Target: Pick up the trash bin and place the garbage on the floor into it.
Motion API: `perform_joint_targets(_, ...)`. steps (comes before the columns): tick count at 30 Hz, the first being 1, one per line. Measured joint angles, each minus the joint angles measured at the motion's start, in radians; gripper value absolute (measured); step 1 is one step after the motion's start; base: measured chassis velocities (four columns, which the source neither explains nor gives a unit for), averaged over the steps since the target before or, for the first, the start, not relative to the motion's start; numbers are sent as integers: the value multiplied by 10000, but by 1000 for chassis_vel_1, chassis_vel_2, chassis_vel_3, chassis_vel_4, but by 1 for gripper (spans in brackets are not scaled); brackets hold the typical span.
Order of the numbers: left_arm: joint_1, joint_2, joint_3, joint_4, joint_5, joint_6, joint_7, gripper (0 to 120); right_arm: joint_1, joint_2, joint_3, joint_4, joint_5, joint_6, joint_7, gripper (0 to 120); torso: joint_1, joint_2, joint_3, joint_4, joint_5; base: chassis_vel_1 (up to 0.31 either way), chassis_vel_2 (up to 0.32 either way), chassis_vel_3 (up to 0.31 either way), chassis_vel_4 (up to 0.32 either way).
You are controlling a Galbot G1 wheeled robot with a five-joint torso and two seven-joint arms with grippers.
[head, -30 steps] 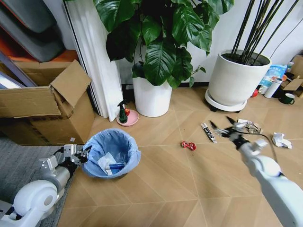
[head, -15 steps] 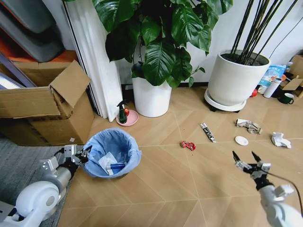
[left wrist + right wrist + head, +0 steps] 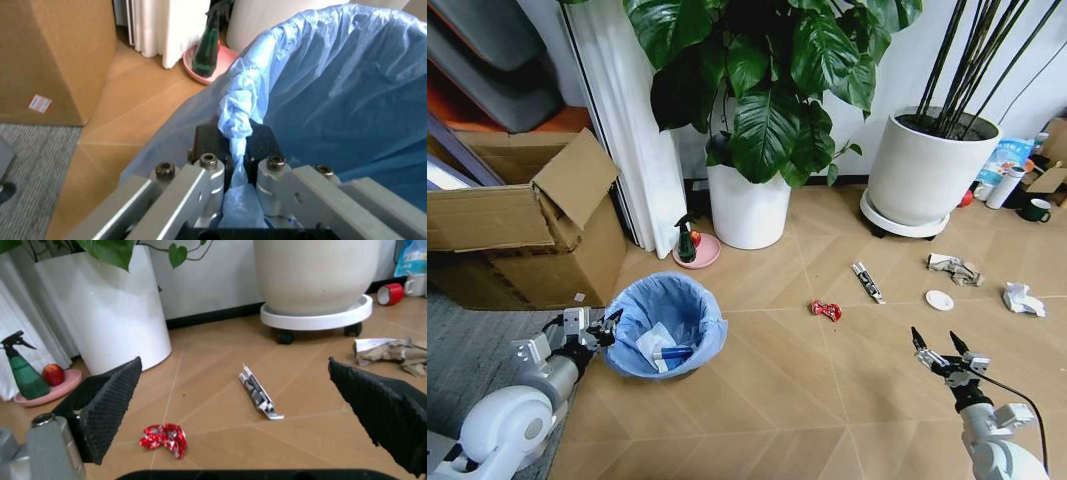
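The trash bin (image 3: 667, 325), black with a light-blue bag over its rim, stands on the floor at my left and holds a paper wad and a blue-white wrapper. My left gripper (image 3: 603, 326) is shut on the bin's rim, and the bag fold (image 3: 237, 125) is pinched between its jaws. Garbage lies to the right: a red scrap (image 3: 825, 309) (image 3: 165, 438), a thin dark tube (image 3: 867, 281) (image 3: 259, 398), a grey-brown wrapper (image 3: 954, 267) (image 3: 393, 352), a white disc (image 3: 939, 300) and a paper wad (image 3: 1023, 298). My right gripper (image 3: 937, 345) (image 3: 233, 361) hangs open above the floor, short of the disc.
Two large white plant pots (image 3: 747, 205) (image 3: 919, 170) stand along the back wall. A green spray bottle (image 3: 686, 238) sits on a pink dish. An open cardboard box (image 3: 527, 225) is at the left, beside a grey rug (image 3: 467, 345). Cups and a bottle (image 3: 1005, 185) stand at the far right.
My right arm has drawn back from the grey-brown wrapper toward me and now hangs lower, still open. The left gripper has kept its hold on the bin rim.
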Motion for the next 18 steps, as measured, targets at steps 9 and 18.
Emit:
perform_joint_targets(9, -2, 104, 2, -17, -35, 0, -15, 1, 128, -104, -194, -122, -64, 83, -41, 100, 1, 0, 2, -1, -3, -111, 118, 114, -121)
perform_joint_targets(18, -40, 139, 35, -11, -59, 4, -29, 1, 321, -190, -496, -305, -170, 181, -48, 100, 0, 0, 0, 0, -2, -108, 114, 108, -107)
